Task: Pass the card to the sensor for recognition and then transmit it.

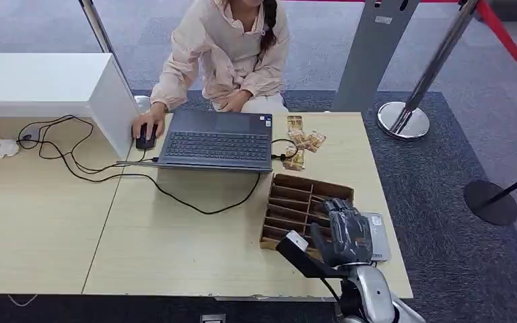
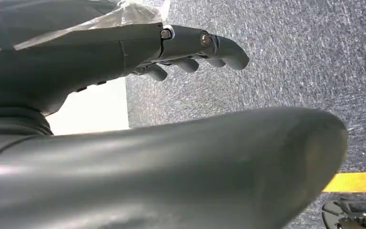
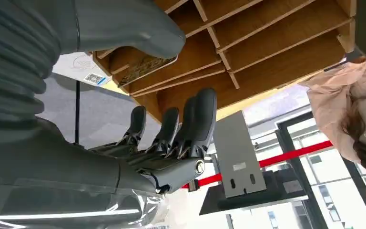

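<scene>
A brown wooden tray [image 1: 289, 202] with several slots sits on the table's right side. My right hand [image 1: 343, 232] hovers over the tray's right end, fingers apart and holding nothing. In the right wrist view, a patterned card [image 3: 145, 69] lies in one slot of the tray [image 3: 276, 43], close to the thumb of my right hand [image 3: 171, 138]. A flat grey sensor pad [image 1: 379, 235] lies just right of the tray, and its QR label [image 3: 83, 74] shows beside the thumb. My left hand [image 2: 190, 47] hangs over grey carpet, fingers extended and empty.
A person sits behind the table with a hand on a mouse [image 1: 146, 134] beside a laptop [image 1: 217, 140]. Snack packets [image 1: 303, 142] lie behind the tray. Black cables [image 1: 74, 161] cross the table's left. A white box [image 1: 47, 84] stands far left. Stanchion bases [image 1: 404, 121] stand right.
</scene>
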### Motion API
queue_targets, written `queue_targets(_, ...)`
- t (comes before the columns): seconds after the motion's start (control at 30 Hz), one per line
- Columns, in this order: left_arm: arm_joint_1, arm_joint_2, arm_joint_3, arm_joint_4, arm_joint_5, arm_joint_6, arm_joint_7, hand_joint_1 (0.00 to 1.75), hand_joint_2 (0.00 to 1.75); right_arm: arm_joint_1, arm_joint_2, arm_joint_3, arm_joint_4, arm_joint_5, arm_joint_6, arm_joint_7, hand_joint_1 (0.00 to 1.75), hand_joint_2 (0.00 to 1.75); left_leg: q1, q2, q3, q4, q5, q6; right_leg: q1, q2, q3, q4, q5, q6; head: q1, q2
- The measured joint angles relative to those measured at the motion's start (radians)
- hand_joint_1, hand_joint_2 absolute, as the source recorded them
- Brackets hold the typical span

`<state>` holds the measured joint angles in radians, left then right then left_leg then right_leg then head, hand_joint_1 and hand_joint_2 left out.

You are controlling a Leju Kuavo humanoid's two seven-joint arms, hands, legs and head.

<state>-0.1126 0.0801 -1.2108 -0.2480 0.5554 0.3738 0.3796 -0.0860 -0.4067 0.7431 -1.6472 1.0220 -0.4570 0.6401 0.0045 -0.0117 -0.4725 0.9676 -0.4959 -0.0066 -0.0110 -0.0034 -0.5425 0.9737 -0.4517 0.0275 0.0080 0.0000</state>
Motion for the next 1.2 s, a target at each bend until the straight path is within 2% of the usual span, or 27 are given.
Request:
queue_targets(0.77,0.0,0.0,0.0,0.0,0.0,0.0,-0.003,0.0,0.0,0.001,0.0,0.0,0.049,-0.041,-0.003,0.01,0.77,1.75,0.0,0.0,0.0,0.0,0.0,0.0,0.0,0.0,0.0,0.0,0.0,0.0,0.0,0.0)
queue_targets(1.2,0.0,0.0,0.014,0.0,0.002,0.0,-0.031,0.0,0.0,0.0,0.0,-0.001,0.082,-0.055,-0.013,0.01,0.72,1.75,0.0,0.0,0.0,0.0,0.0,0.0,0.0,0.0,0.0,0.0,0.0,0.0,0.0,0.0)
